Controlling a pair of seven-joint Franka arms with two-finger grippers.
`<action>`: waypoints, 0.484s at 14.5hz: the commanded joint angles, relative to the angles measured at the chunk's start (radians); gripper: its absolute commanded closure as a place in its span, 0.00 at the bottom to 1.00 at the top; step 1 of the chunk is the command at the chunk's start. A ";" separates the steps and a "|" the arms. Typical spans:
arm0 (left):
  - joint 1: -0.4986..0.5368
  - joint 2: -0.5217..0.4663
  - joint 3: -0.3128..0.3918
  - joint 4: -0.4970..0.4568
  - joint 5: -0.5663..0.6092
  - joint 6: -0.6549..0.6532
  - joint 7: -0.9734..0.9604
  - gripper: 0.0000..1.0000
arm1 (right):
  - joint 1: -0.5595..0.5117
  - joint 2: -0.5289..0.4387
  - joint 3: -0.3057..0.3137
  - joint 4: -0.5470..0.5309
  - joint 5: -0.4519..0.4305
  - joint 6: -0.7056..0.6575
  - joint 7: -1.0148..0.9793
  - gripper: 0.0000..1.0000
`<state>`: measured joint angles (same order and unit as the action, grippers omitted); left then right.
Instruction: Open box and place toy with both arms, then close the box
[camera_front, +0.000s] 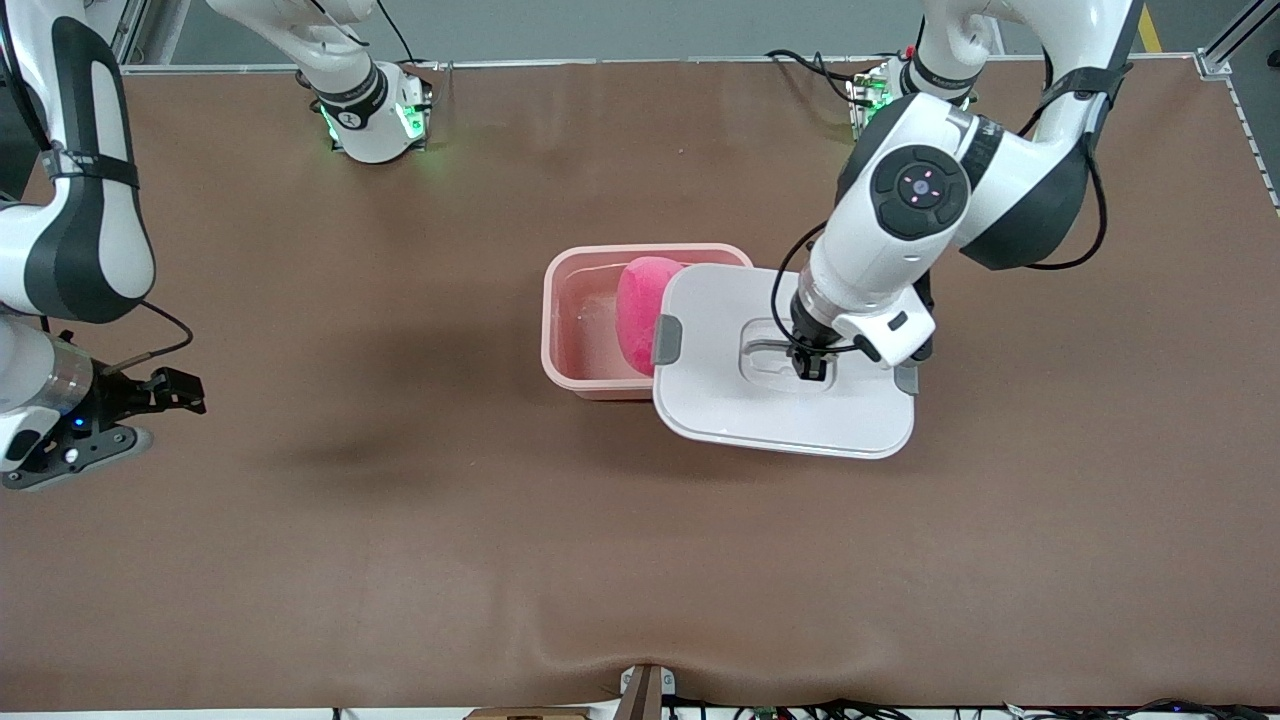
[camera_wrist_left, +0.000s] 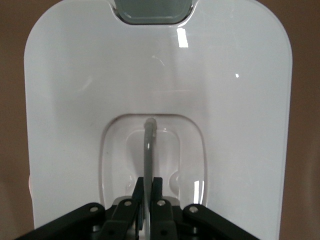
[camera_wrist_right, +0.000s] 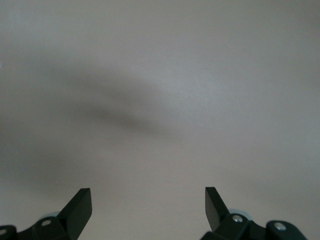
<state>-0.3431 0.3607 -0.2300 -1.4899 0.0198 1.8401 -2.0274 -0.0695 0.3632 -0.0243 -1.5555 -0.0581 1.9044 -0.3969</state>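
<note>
The left gripper (camera_front: 812, 368) pinches the lid's (camera_front: 745, 400) grey handle (camera_wrist_left: 148, 150), lid hanging partly over the pink base (camera_front: 575, 330). The toy (camera_front: 640, 310) already lies inside, roughly ten o'clock from that gripper, long axis running twelve to six. The lid needs to slide that way to cover it. The right gripper (camera_front: 165, 390) waits, fingers spread, at its end of the table (camera_front: 400, 520).

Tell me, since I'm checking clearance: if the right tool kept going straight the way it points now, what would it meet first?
Probably only the brown table. The right tool is open, and its wrist view shows bare surface ahead. The box and lid lie toward the left arm's end, out of that line, though depth is uncertain.
</note>
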 joint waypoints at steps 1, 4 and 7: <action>-0.028 -0.002 0.000 0.010 0.020 -0.018 -0.052 1.00 | -0.001 0.005 0.021 -0.008 0.032 0.030 0.194 0.00; -0.079 0.007 0.000 0.010 0.055 -0.019 -0.121 1.00 | 0.000 0.063 0.021 0.008 0.141 0.080 0.260 0.00; -0.120 0.026 0.000 0.019 0.077 -0.018 -0.189 1.00 | -0.003 0.079 0.021 -0.003 0.161 0.094 0.259 0.00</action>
<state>-0.4391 0.3750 -0.2307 -1.4918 0.0696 1.8361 -2.1751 -0.0639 0.4327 -0.0065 -1.5597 0.0744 1.9950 -0.1555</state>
